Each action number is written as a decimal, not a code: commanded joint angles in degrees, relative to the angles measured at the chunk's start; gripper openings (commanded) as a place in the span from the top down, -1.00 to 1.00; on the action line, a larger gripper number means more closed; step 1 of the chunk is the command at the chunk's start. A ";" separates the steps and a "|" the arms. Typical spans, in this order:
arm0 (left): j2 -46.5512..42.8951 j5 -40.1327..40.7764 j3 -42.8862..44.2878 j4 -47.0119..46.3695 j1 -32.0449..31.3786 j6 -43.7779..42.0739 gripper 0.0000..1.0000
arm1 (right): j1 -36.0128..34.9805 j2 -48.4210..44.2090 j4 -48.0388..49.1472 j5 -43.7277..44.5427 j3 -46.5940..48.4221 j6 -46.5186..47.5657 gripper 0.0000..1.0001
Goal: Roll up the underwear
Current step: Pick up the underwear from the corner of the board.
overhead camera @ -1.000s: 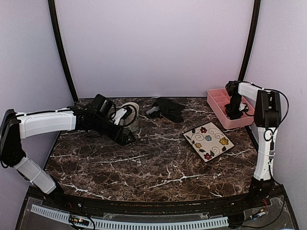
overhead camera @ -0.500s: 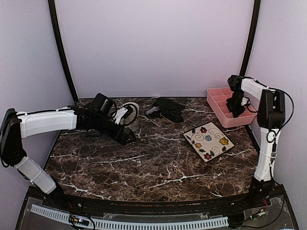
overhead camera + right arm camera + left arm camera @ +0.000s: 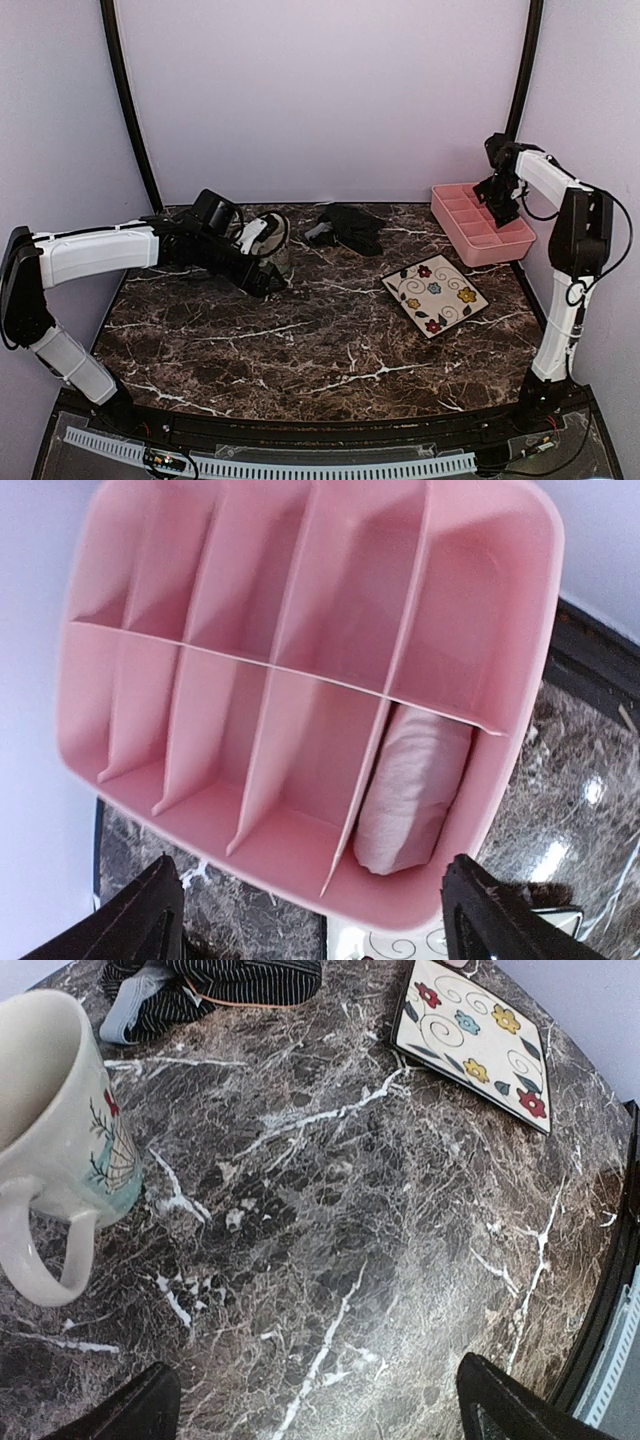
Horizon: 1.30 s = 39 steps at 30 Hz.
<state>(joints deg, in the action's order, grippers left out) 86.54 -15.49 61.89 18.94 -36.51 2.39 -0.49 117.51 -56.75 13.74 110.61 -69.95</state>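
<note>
My right gripper (image 3: 318,908) has its jaws spread wide and empty above the pink divider tray (image 3: 500,620) at the tabletop's far right corner. The pale pink underwear (image 3: 415,785) sits rolled in a corner compartment. My left gripper (image 3: 318,1412) is fully open, holding nothing, low beside the mug (image 3: 60,1130); the black ribbed underwear (image 3: 350,226) lies bunched mid far edge, apart from the flowered plate (image 3: 434,295).

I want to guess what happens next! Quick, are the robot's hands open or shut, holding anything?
Left gripper: open, holding nothing, near the mug.
Right gripper: open, holding nothing, above the pink divided tray.
</note>
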 commanded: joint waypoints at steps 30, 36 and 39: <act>-7.15 12.36 14.56 5.57 6.59 17.56 -0.98 | -22.55 -16.30 36.96 -23.38 -25.07 53.61 -0.99; -9.92 13.01 13.21 10.32 7.88 16.36 -0.98 | -25.44 -0.79 34.25 -20.99 -12.82 55.65 -0.96; -12.15 10.90 11.85 10.38 8.76 16.20 -0.98 | -26.16 6.37 31.10 -18.63 -5.82 57.67 -0.94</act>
<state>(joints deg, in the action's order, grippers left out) 78.08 -3.38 75.85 26.72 -28.97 19.09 -26.06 117.89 -22.41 -8.29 96.75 -16.12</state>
